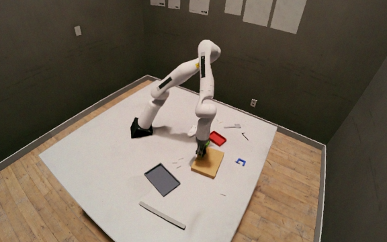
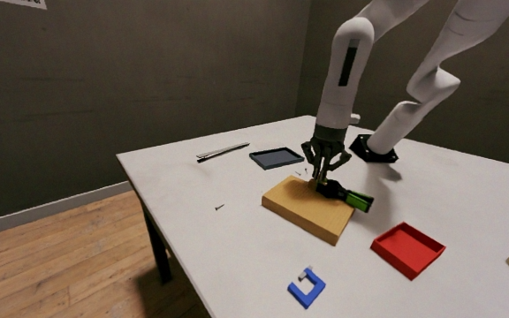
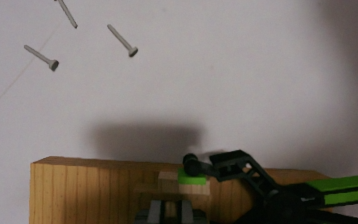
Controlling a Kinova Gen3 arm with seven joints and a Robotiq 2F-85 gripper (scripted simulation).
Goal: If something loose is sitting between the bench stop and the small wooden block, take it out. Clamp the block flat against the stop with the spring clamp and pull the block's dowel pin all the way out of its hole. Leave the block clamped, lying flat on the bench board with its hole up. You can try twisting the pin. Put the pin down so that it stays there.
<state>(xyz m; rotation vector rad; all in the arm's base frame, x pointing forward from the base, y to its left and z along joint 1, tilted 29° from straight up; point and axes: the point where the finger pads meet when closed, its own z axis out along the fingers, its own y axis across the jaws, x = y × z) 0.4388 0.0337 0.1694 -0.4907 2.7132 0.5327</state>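
We are holding the gripper [image 1: 200,155] [image 2: 320,180] [image 3: 170,216] narrow, unable to tell its contents; the spring clamp [image 1: 207,143] [image 2: 359,201] [image 3: 345,183] is reaching in from wrist-view three o'clock.

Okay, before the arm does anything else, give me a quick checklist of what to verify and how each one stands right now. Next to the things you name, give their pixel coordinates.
1. Spring clamp [image 2: 337,191] [image 3: 272,192] at the wooden pieces on the bench board [image 1: 210,165] [image 2: 303,208] [image 3: 80,192]: ok, its green pad lies over them.
2. Gripper [image 1: 200,155] [image 2: 321,178] [image 3: 170,212] down at the work: ok, low over the board.
3. Dowel pin held by the gripper: cannot tell, no pin is discernible.
4. Nothing loose between stop and block: cannot tell, gap too small to see.
5. Red tray [image 1: 218,138] [image 2: 408,249] off the board: ok, beside it on the table.
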